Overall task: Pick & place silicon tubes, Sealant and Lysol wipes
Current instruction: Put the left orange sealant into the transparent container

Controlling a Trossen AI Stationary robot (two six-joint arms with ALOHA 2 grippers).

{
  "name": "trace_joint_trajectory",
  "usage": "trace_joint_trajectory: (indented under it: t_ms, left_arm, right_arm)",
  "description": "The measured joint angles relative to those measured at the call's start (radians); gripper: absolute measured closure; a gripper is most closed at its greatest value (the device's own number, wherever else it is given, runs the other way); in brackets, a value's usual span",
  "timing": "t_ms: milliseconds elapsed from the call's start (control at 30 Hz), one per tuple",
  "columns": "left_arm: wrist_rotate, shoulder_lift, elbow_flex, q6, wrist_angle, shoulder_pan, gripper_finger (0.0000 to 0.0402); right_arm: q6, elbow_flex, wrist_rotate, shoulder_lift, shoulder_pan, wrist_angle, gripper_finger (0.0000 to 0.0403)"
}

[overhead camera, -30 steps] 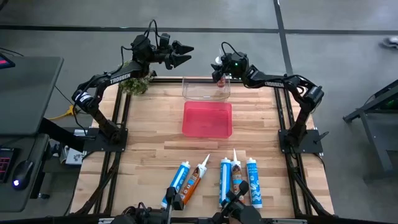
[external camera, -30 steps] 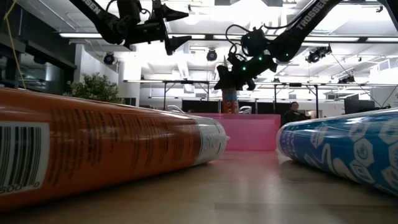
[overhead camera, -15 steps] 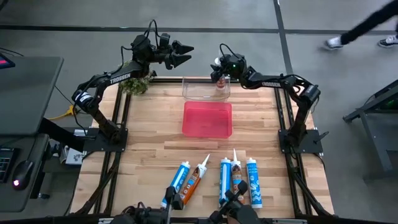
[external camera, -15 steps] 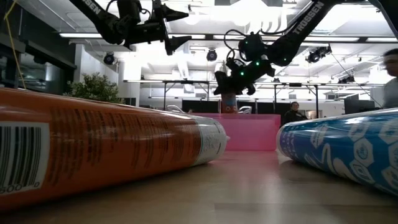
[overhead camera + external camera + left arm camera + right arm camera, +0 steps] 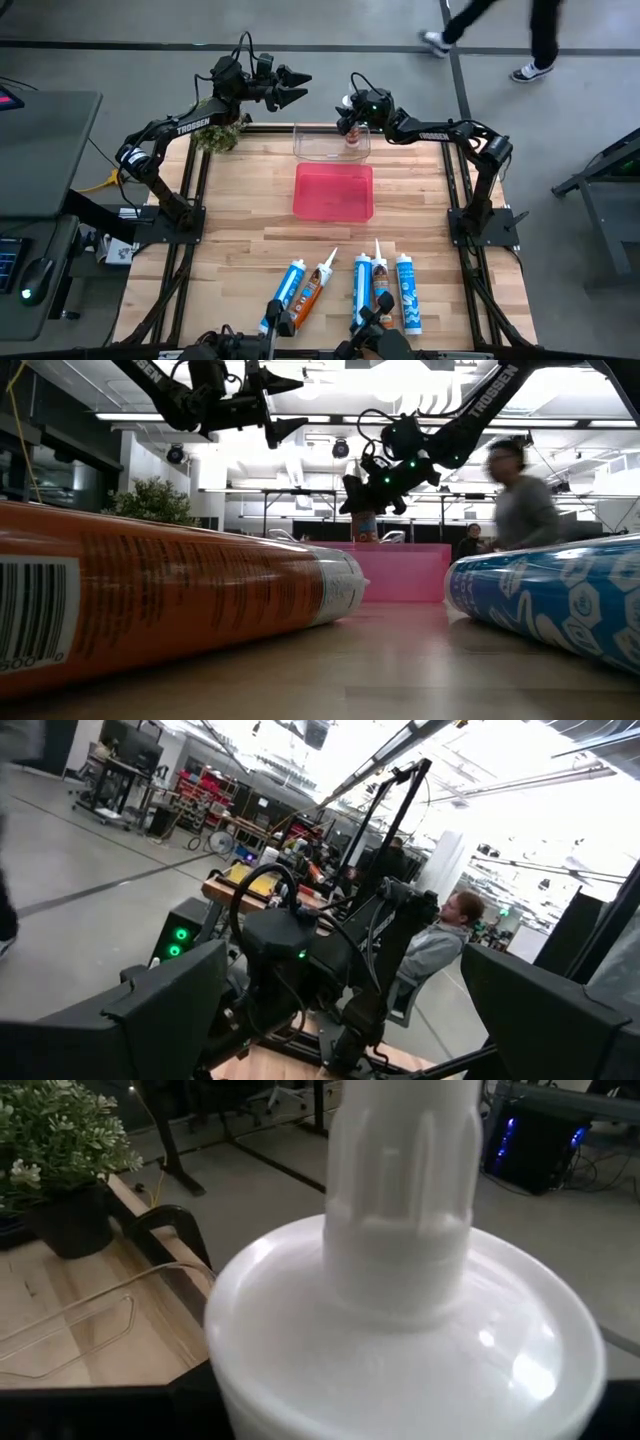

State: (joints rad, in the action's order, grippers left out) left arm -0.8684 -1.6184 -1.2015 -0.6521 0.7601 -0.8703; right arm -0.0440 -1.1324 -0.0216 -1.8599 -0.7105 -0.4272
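Right gripper is clamping a sealant tube upright, nozzle pointing up, over the clear bin. Left gripper is hanging with fingers wide apart.

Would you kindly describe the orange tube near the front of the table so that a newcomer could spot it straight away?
Start at the pink bin in the middle of the wooden table and look toward the front edge, where five tubes lie in a row. The orange tube is second from the left, slanted beside a blue tube. Only it has a fully orange body; a darker tube lies between blue ones.
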Motion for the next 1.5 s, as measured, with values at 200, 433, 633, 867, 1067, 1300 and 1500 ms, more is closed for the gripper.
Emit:
trace_joint_trajectory:
  t_ms: [200, 433, 633, 867, 1067, 1300, 1500]
  left_arm:
    - [0.005, 0.000, 0.000, 0.000, 0.000, 0.000, 0.0005]
    - [0.011, 0.000, 0.000, 0.000, 0.000, 0.000, 0.0005]
    - [0.015, 0.000, 0.000, 0.000, 0.000, 0.000, 0.0005]
    - [0.016, 0.000, 0.000, 0.000, 0.000, 0.000, 0.0005]
    - [0.017, 0.000, 0.000, 0.000, -0.001, 0.000, 0.0005]
    - [0.017, 0.000, 0.000, 0.000, -0.001, 0.000, 0.0005]
    - [0.017, 0.000, 0.000, 0.000, -0.001, 0.000, 0.0005]
  right_arm:
    - [-0.001, 0.000, 0.000, -0.001, 0.000, 0.000, 0.0224]
    - [-0.031, 0.003, -0.052, -0.005, 0.000, 0.012, 0.0105]
    - [-0.031, 0.003, -0.048, -0.005, 0.000, 0.027, 0.0093]
    - [-0.036, 0.003, -0.035, 0.000, 0.000, 0.052, 0.0095]
    - [-0.038, 0.003, -0.035, 0.009, 0.000, 0.098, 0.0094]
    - [-0.025, 0.003, -0.042, 0.065, 0.000, 0.166, 0.0094]
    - [-0.014, 0.003, -0.052, 0.106, 0.000, 0.249, 0.0094]
